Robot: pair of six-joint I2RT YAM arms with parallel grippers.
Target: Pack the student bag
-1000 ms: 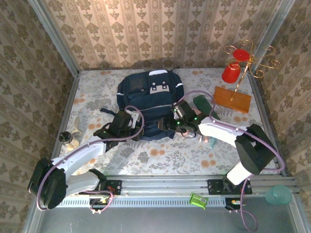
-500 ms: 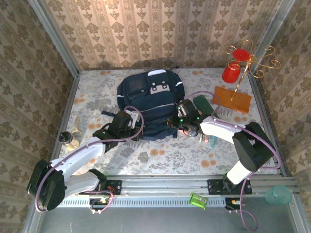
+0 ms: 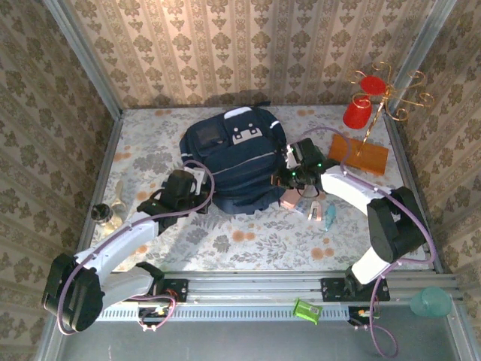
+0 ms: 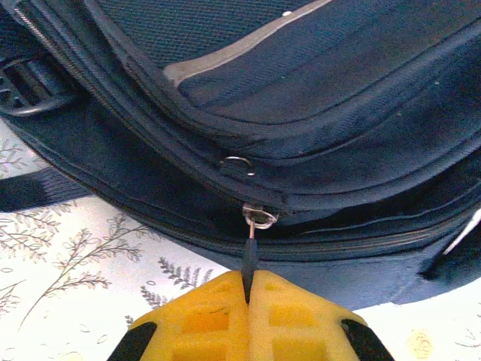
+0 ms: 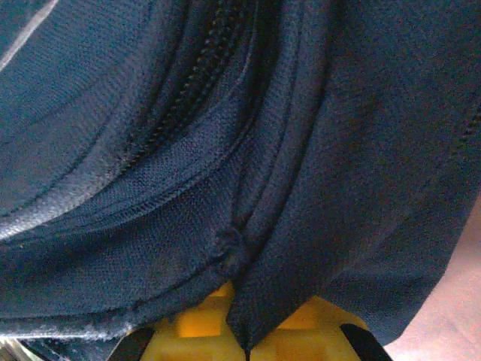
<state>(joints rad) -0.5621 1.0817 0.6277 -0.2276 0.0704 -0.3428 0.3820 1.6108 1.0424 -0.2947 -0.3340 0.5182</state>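
I'm watching the right gripper (image 5: 242, 337) finishing its close. A second ago its jaws were standing wide at the near right corner of the student bag (image 3: 233, 162). Now they are pinching a fold of navy cloth further up the bag's right side, with the yellow fingers (image 5: 192, 342) meeting around the bunched fabric. The bag is lying in the middle of the floral table (image 3: 248, 242), looking barely shifted since then. The left gripper (image 4: 248, 280) is staying clamped on the dark zipper pull (image 4: 249, 256), just below its small metal ring (image 4: 260, 218), at the bag's near left edge. I'm judging that one hand is anchoring cloth while the other is preparing to run the zipper, so actual packing is not yet starting. The fabric is showing a coarse woven grain and folding in soft ridges. Fine zipper teeth (image 5: 199, 90) are curving through it, and a flat pale piping stripe (image 4: 225, 56) is crossing the upper panel.
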